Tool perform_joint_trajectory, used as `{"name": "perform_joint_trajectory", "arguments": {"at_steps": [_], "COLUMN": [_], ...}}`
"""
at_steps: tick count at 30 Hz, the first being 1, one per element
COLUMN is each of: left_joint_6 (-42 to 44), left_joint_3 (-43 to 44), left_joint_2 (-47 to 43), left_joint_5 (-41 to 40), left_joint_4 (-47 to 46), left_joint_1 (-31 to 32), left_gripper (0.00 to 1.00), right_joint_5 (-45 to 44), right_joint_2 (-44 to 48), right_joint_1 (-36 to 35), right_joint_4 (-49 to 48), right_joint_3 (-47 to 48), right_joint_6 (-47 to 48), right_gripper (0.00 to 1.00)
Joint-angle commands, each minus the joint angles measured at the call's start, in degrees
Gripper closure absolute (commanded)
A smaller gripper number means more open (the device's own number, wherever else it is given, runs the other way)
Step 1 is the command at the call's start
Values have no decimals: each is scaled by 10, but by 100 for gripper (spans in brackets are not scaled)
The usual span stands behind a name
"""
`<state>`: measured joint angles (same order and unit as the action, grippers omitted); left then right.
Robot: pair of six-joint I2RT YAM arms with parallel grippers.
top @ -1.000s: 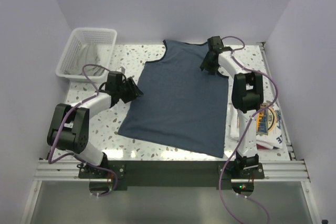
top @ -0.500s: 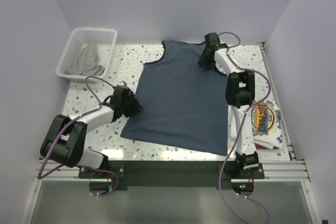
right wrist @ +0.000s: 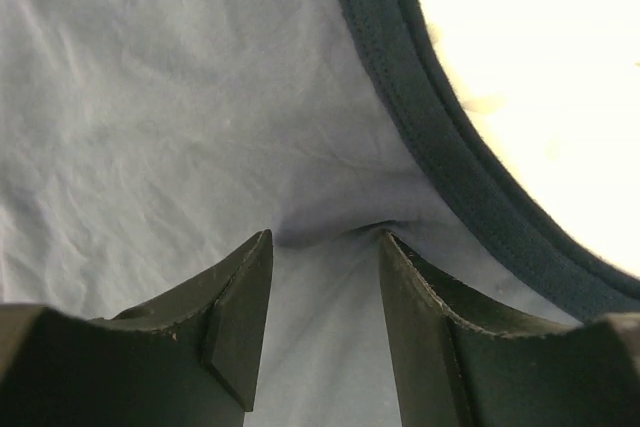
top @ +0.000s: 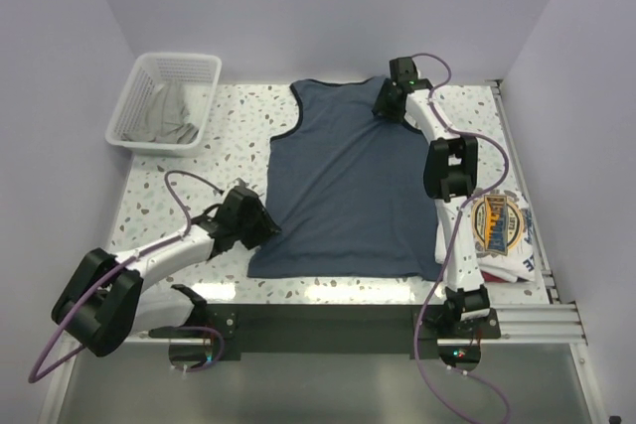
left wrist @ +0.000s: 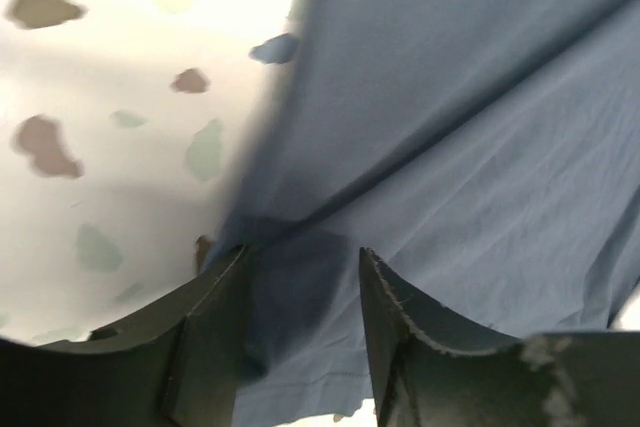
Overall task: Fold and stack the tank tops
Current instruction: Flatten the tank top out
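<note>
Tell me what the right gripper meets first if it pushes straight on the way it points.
The slate-blue tank top: its cloth puckers at the tips of the right gripper, probably touching already, with the table underneath.

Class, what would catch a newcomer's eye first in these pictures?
The slate-blue tank top spread flat across the table dominates. The left pincer presses its left edge near the hem and the right pincer its far right strap, cloth puckering between the fingers. A white printed tank top lies at the table's right edge.
</note>
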<state>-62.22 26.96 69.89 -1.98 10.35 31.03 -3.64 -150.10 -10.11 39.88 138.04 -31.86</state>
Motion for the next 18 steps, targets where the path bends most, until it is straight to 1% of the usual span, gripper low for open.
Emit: {"name": "perform_joint_trajectory", "arguments": {"at_steps": [1,3,4,6,7,8,10,11,12,13,14,15,16,17,18], "left_joint_6": [-5,11,37,61,91,103,135,148,190,204,213,252,264,273,285], "left_joint_3": [-1,27,36,73,87,102,142,154,176,198,227,284,315,344,393], "left_joint_2": [-36,-38,-30,-20,-12,-9,5,16,30,78,109,176,211,246,276], "left_joint_5": [-40,-58,-50,-35,-33,-38,-65,-57,-16,-16,-28,-24,-22,-13,17], "left_joint_4": [100,114,110,108,100,97,73,54,25,7,14,8,12,13,8], "left_joint_1": [2,-12,-21,-44,-49,-60,-78,-113,-133,-147,-161,-164,-165,-166,-166], "left_gripper": [47,43,43,43,42,42,38,37,37,38,38,38,38,39,43], "right_joint_5": [20,25,21,-4,-14,-36,-59,-70,-81,-87,-92,-87,-86,-88,-87], "right_joint_2": [16,33,43,80,94,130,173,192,233,252,270,313,335,361,384], "right_joint_1": [1,-3,-8,-20,-25,-27,-43,-48,-62,-69,-76,-94,-104,-116,-141], "right_joint_4": [-13,-9,-4,5,11,12,10,10,8,12,15,9,2,-3,-10], "right_joint_3": [-26,-28,-28,-33,-38,-52,-75,-99,-112,-123,-150,-169,-194,-244,-272], "right_joint_6": [35,39,42,51,56,58,63,64,65,62,58,52,44,37,32], "right_gripper": [49,46,45,43,43,42,40,40,39,38,38,38,38,38,39]}}
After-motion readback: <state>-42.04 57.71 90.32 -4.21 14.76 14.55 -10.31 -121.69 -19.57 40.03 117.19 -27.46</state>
